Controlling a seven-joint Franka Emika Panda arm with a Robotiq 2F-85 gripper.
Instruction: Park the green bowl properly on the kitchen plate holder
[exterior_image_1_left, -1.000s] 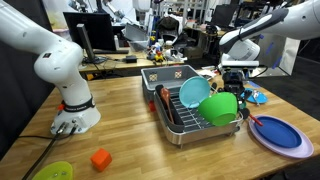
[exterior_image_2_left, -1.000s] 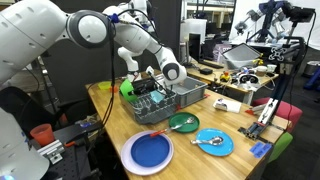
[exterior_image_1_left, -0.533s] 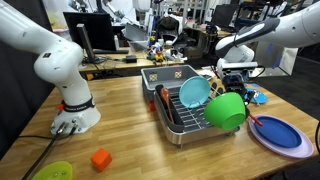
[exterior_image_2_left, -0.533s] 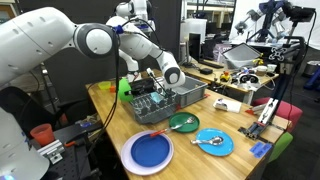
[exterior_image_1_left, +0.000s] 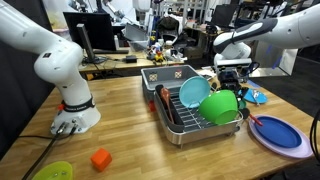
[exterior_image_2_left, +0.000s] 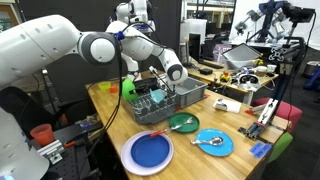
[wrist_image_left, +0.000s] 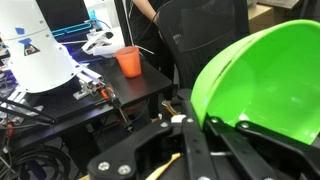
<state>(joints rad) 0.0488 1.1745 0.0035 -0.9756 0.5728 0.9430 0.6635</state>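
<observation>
The green bowl (exterior_image_1_left: 219, 107) is tilted on its side at the near end of the kitchen plate holder (exterior_image_1_left: 176, 128), a dark wire rack on a grey tray. My gripper (exterior_image_1_left: 232, 91) reaches in nearly level from the side and is shut on the bowl's upper rim. In the wrist view the bowl (wrist_image_left: 270, 90) fills the right side, with one black finger (wrist_image_left: 190, 135) on either side of its rim. The bowl (exterior_image_2_left: 127, 88) also shows at the rack's (exterior_image_2_left: 178, 100) end in an exterior view, next to the gripper (exterior_image_2_left: 146, 88).
A teal dish (exterior_image_1_left: 194, 92) stands upright in the rack just behind the bowl. A blue plate (exterior_image_1_left: 279, 133) lies beside the rack. An orange block (exterior_image_1_left: 100, 158) and a yellow-green plate (exterior_image_1_left: 50, 172) lie near the table's front. A green plate (exterior_image_2_left: 183, 123) and a light-blue plate (exterior_image_2_left: 214, 142) lie nearby.
The gripper still holds the green bowl. The bowl dipped slightly down and away from the teal dish, then came back up a little toward it.
</observation>
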